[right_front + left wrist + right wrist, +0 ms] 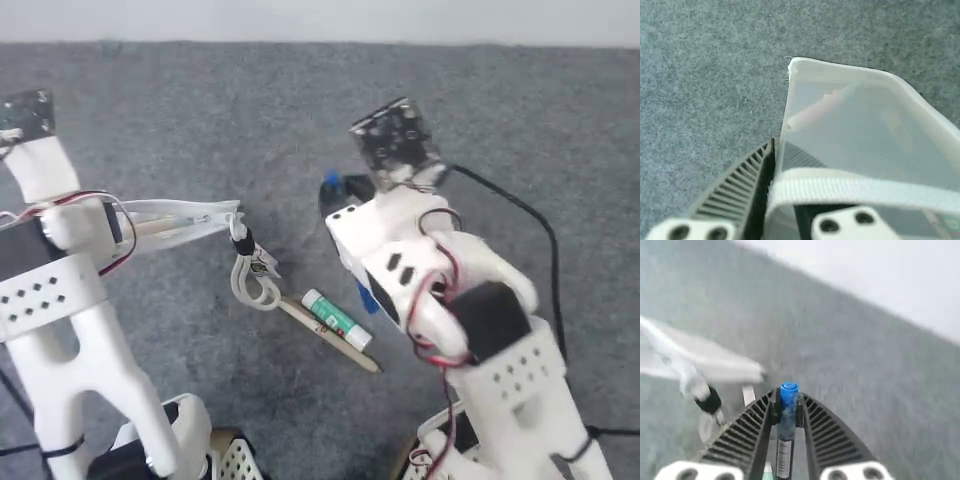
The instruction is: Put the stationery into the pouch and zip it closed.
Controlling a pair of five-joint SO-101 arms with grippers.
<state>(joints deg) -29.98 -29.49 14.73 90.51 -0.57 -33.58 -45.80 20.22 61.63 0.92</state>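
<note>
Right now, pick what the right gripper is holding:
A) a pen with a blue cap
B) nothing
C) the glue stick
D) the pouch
A: the right gripper is shut on the pen, whose blue cap sticks out between the fingers. The glue stick lies on the table, and the pouch is held by the left gripper.

The left gripper [780, 149] pinches the pouch [855, 135] edge between its jaws. The right gripper [788, 399] clamps a pen [784, 455], its blue cap at the jaw tips.
</note>
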